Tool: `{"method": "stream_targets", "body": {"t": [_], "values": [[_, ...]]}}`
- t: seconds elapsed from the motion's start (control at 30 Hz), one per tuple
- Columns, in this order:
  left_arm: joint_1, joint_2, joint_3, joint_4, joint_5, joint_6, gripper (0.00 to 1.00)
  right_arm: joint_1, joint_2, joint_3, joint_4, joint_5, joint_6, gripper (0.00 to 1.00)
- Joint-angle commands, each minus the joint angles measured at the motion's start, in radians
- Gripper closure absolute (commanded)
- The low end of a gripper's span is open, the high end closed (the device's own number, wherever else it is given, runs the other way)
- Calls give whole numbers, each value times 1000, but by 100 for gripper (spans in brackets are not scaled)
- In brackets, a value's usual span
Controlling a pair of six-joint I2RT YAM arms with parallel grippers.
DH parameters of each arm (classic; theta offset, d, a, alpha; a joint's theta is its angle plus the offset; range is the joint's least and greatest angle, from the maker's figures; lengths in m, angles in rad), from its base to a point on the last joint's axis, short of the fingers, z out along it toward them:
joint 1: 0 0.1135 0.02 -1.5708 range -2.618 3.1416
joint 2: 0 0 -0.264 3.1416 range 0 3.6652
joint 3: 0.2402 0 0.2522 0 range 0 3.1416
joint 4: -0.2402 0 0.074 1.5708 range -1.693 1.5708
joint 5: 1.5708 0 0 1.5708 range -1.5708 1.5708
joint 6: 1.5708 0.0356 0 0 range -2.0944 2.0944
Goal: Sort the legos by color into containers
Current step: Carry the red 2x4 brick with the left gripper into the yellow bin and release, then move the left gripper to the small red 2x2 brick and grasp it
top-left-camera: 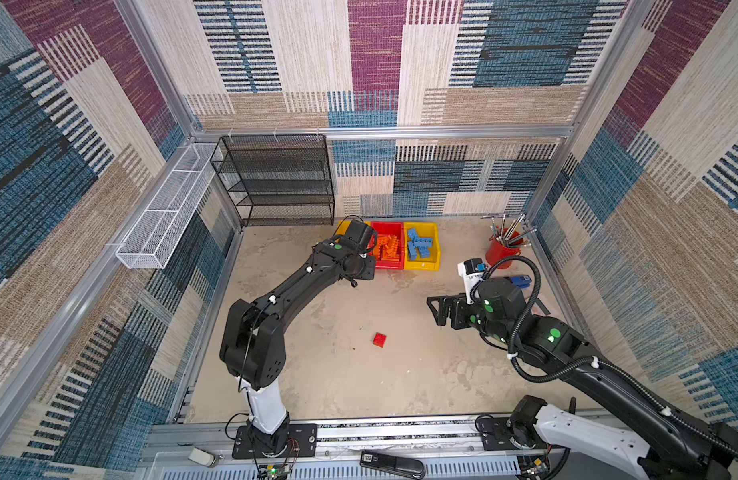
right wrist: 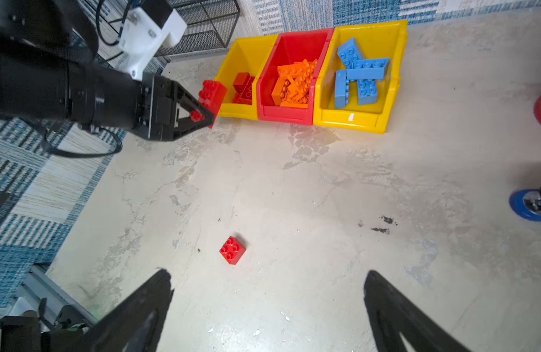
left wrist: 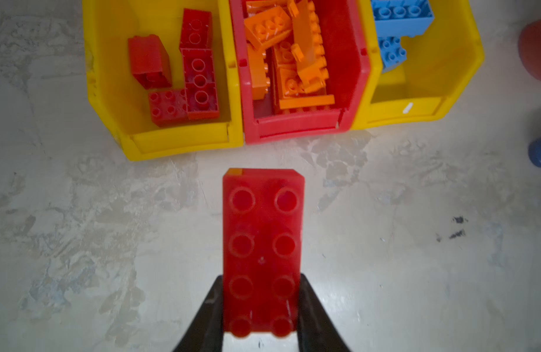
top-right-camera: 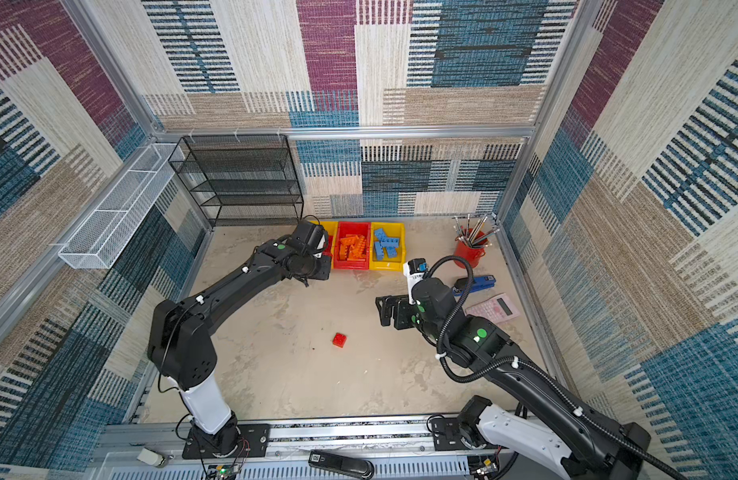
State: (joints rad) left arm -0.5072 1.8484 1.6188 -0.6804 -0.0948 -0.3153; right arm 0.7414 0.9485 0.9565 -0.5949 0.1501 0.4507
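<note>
My left gripper (left wrist: pixel 261 282) is shut on a long red brick (left wrist: pixel 263 243), held above the table just in front of the bins; the right wrist view shows this brick (right wrist: pixel 213 94) at the front corner of the left yellow bin (left wrist: pixel 184 143). That bin holds several red bricks (left wrist: pixel 199 82). The red bin (left wrist: pixel 296 125) holds orange bricks (left wrist: pixel 293 61), and the right yellow bin (left wrist: pixel 415 112) holds blue bricks (left wrist: pixel 397 15). A small square red brick (top-left-camera: pixel 379 339) lies alone mid-table. My right gripper (right wrist: pixel 267 283) is open and empty, above the table to the right of it.
A red cup of metal tools (top-left-camera: pixel 502 249) stands at the back right, with a blue stapler (top-right-camera: pixel 475 284) and a pink calculator (top-right-camera: pixel 494 307) in front of it. A black wire shelf (top-left-camera: pixel 276 183) stands at the back left; a white wire basket (top-left-camera: pixel 167 208) hangs on the left wall.
</note>
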Motion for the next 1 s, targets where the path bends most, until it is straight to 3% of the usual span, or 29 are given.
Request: {"method": "stream_targets", "body": {"t": [0.0,0.13,0.4,0.5,0.57,0.67,0.73,0.87,0.97], "values": [[51,92,112,-41,36,36,65,0,61,45,69,28,-62,1],[99,250,319,-98,38,61,65,-6,137,83,109,20,-99,1],[151,623,913,-332,23,107,64,-91,223,110,163,-57,-147,1],[168,705,1036,-367,40,105,62,-136,232,112,173,-90,-156,1],[178,715,1027,-344,67,98,57,-154,240,115,174,-100,-165,1],[183,709,982,-296,90,93,34,-168,256,123,174,-106,-176,1],[183,710,974,-287,107,87,24,-171,267,130,175,-109,-183,1],[180,661,935,-290,180,72,22,-174,275,147,167,-107,-195,1],[166,531,768,-239,183,65,22,-174,259,153,162,-112,-196,1]]}}
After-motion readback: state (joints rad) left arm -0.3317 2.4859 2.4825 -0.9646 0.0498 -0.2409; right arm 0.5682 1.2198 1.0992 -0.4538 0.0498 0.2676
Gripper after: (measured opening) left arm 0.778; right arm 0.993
